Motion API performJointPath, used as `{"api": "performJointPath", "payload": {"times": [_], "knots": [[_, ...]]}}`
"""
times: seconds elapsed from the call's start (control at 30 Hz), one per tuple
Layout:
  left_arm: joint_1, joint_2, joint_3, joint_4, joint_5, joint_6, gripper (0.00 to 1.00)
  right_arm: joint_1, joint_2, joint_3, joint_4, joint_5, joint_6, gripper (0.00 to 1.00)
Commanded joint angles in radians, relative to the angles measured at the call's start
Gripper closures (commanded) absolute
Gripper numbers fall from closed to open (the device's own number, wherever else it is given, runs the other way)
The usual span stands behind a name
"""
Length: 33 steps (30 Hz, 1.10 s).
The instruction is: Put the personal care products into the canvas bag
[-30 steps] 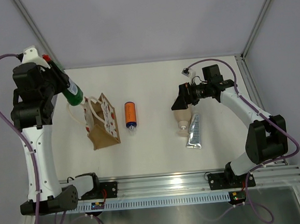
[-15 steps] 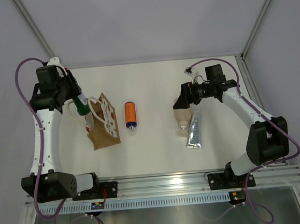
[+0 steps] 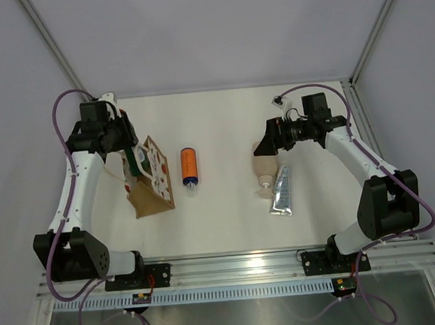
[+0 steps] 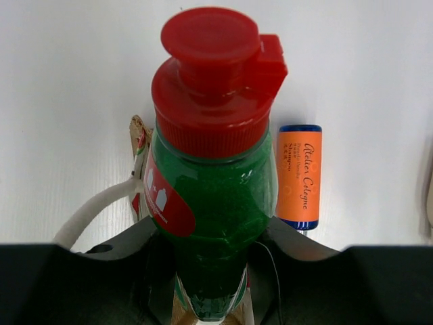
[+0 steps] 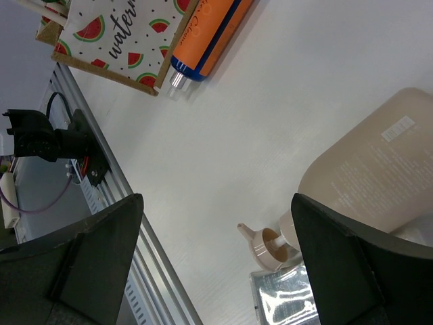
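Top external view: white tabletop walled in pale grey; left gripper clamped on green bottle over canvas bag, right gripper spread wide, empty, above beige bottle.

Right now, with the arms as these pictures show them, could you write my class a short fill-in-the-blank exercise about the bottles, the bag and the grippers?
1. The left gripper is shut on the green bottle, whose cap is ___.
2. The orange bottle lies on the table between the canvas bag and the ___ bottle.
3. The right gripper has its jaws ___.

Missing words: red; beige; open.
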Motion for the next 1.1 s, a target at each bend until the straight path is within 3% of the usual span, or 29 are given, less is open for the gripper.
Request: {"api": "performJointPath", "payload": {"times": [0.0, 0.5, 1.07], "knots": [[-0.002, -0.012, 0.025, 0.139, -0.005, 0.030, 1.00, -0.014, -0.036, -0.005, 0.040, -0.027, 0.006, 0.00], [-0.061, 0.064, 0.025, 0.262, -0.045, 0.124, 1.00, -0.028, -0.050, -0.016, 0.050, -0.024, 0.008, 0.00], [-0.070, 0.058, -0.267, 0.706, 0.090, -0.031, 0.98, -0.035, -0.039, -0.022, 0.054, -0.027, 0.005, 0.00]]}}
